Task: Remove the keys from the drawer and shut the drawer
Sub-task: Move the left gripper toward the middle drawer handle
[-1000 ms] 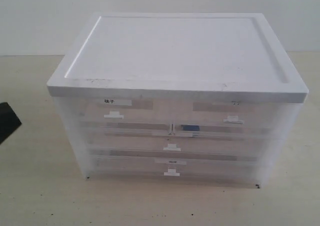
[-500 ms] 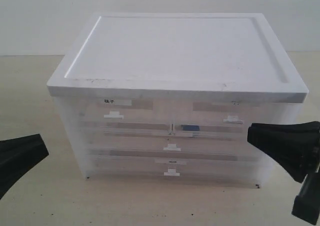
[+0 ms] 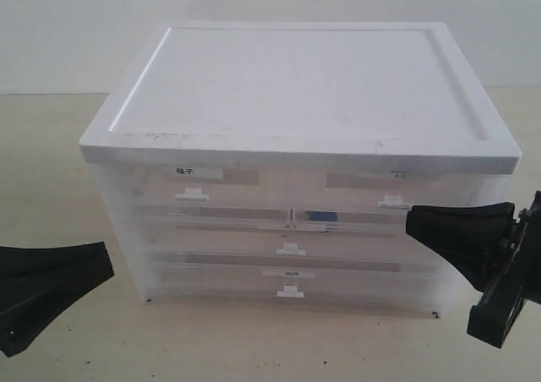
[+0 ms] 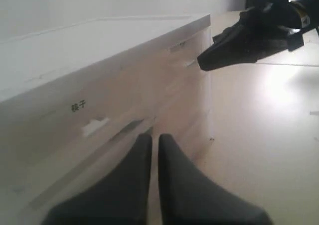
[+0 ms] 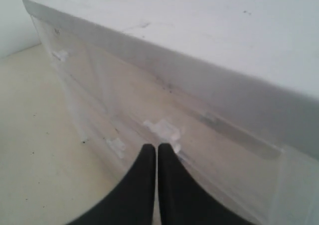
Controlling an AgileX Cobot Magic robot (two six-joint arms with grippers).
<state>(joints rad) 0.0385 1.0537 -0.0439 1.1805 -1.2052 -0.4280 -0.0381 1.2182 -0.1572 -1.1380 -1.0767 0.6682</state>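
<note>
The drawer [image 3: 290, 249] is the middle tier of the translucent cabinet [image 3: 296, 95]; it has a small white centre tab and stands closed. Its tab [image 5: 115, 146] also shows in the right wrist view. The keys are not clearly visible; only a dim blue patch [image 3: 321, 217] shows through the plastic just above the drawer's front. My left gripper [image 3: 106, 269] [image 4: 155, 136] is shut and empty, raised above the table beside the cabinet's left front corner. My right gripper [image 3: 410, 221] [image 5: 157, 146] is shut and empty, its tip close to the cabinet's right front edge.
Two half-width drawers [image 3: 193, 194] [image 3: 393, 202] form the top tier. A labelled full-width drawer [image 3: 290, 291] is the bottom one. All fronts are closed. The cabinet stands on a pale table [image 3: 51, 188] before a white wall. The right gripper [image 4: 204, 64] also shows in the left wrist view.
Both black grippers have come into the exterior view. The left one slid rightward toward the cabinet; the right one moved left and down toward its front. The drawers have not moved.
</note>
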